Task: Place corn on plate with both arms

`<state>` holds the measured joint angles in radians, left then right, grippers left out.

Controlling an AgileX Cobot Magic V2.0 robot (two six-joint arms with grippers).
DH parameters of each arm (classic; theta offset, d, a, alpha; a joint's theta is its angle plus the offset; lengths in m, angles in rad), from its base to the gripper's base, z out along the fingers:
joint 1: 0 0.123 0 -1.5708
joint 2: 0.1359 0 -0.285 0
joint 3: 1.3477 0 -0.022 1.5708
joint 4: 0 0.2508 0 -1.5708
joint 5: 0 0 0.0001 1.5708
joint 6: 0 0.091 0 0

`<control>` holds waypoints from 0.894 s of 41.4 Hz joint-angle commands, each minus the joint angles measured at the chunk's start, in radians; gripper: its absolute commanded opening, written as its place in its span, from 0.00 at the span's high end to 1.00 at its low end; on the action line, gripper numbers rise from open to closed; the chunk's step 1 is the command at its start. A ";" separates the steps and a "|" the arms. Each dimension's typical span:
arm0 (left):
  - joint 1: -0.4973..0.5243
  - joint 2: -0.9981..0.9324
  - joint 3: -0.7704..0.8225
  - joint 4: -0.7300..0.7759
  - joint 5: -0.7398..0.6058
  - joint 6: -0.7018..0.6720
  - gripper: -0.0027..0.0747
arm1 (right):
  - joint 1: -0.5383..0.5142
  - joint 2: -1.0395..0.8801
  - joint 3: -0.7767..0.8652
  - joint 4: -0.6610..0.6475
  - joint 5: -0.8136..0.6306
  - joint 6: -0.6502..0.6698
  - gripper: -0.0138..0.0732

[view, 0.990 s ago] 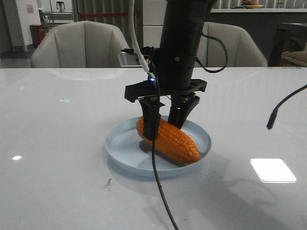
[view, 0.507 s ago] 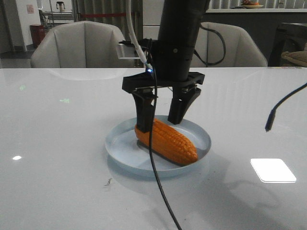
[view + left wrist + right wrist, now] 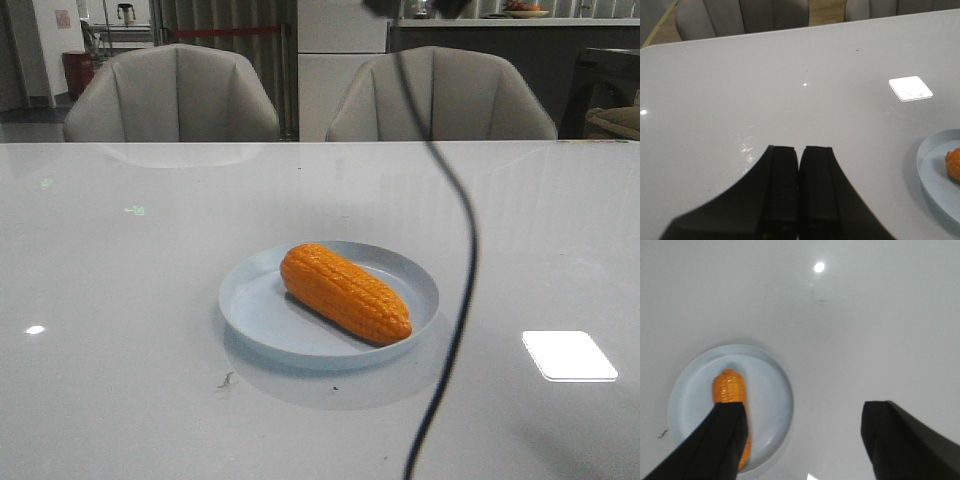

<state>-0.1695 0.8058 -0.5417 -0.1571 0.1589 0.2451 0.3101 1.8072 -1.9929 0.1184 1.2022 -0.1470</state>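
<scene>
Grey chairs (image 3: 175,92) back a glossy white table (image 3: 120,300). Corn (image 3: 345,292) lies diagonally across the pale-blue plate (image 3: 255,300), tapered tip toward 4 o'clock. Right end effector (image 3: 805,440) hangs wide above; left end effector (image 3: 800,185) is pinched closed, empty. Placement looks finished; next, both arms retreat.

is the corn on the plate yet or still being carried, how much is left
Done: the corn lies on its side inside the plate, nothing gripping it. In hand: nothing. The right tool is open, high above the plate; the left tool is shut and empty, off to the side over the table. Left: apparently only parking the arms.
</scene>
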 commanded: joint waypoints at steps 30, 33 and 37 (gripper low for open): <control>0.003 -0.010 -0.032 0.043 -0.116 -0.005 0.85 | -0.266 -0.934 1.089 -0.017 -0.529 0.006 0.17; 0.003 -0.010 -0.032 0.043 -0.116 -0.005 0.85 | -0.266 -0.993 1.163 -0.017 -0.537 0.028 0.17; 0.003 -0.010 -0.032 0.043 -0.116 -0.005 0.85 | -0.266 -1.047 1.221 -0.017 -0.556 0.031 0.17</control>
<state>-0.1695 0.8058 -0.5417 -0.1132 0.1332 0.2451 0.0486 0.8076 -0.7834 0.1034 0.7477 -0.1245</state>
